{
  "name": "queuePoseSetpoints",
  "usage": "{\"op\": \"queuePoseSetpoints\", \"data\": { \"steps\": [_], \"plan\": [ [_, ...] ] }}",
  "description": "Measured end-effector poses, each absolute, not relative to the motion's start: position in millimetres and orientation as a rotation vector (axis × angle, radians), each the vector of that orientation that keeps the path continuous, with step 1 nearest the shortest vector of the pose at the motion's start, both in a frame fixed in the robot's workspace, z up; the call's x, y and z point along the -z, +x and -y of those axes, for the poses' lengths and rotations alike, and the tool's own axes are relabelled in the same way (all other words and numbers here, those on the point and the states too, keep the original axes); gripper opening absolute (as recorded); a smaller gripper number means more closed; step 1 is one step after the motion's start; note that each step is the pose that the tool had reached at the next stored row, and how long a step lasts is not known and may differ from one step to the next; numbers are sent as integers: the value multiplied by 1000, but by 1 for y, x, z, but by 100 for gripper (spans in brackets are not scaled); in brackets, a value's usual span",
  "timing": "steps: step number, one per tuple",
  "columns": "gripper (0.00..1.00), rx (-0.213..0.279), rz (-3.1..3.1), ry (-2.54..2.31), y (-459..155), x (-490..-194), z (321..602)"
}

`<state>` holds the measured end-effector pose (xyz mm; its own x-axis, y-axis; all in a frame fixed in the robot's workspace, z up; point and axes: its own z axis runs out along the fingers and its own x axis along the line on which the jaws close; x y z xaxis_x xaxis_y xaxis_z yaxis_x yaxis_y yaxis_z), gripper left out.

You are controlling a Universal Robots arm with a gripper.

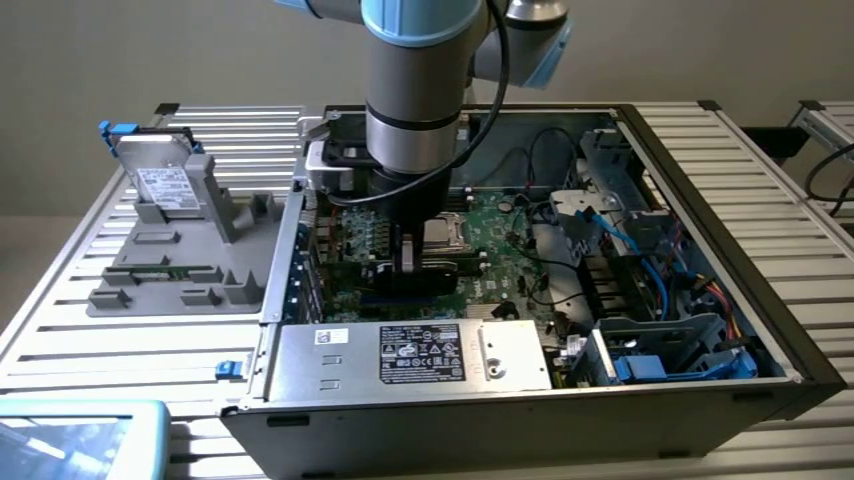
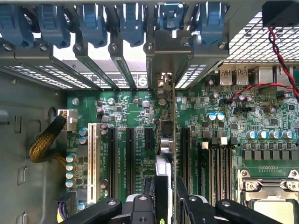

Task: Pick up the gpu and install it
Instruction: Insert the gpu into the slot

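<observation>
End effector [image 2: 165, 205] grips gpu [image 2: 162, 173] edge-on at motherboard [image 2: 261, 116].

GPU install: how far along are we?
Pickup looks done: the flat green expansion card with black cooler is held edge-on between the jaws of the gripper, inside the open black computer case. In hand: it stands over the black expansion slots of the green motherboard, bracket end toward the rear openings. Left: seating; can't tell whether its edge is in a slot.

gpu [image 2: 163, 182] upright, edge-down over motherboard [image 2: 126, 109]
</observation>
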<state>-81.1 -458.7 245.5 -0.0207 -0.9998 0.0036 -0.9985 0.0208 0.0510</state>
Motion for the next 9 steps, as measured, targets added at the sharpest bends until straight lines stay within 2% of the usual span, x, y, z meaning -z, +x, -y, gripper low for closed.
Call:
{"op": "queuePoseSetpoints", "data": {
  "steps": [9],
  "plan": [
    [28, 52, 2212, 2176, -81, -244, 459]
  ]
}}
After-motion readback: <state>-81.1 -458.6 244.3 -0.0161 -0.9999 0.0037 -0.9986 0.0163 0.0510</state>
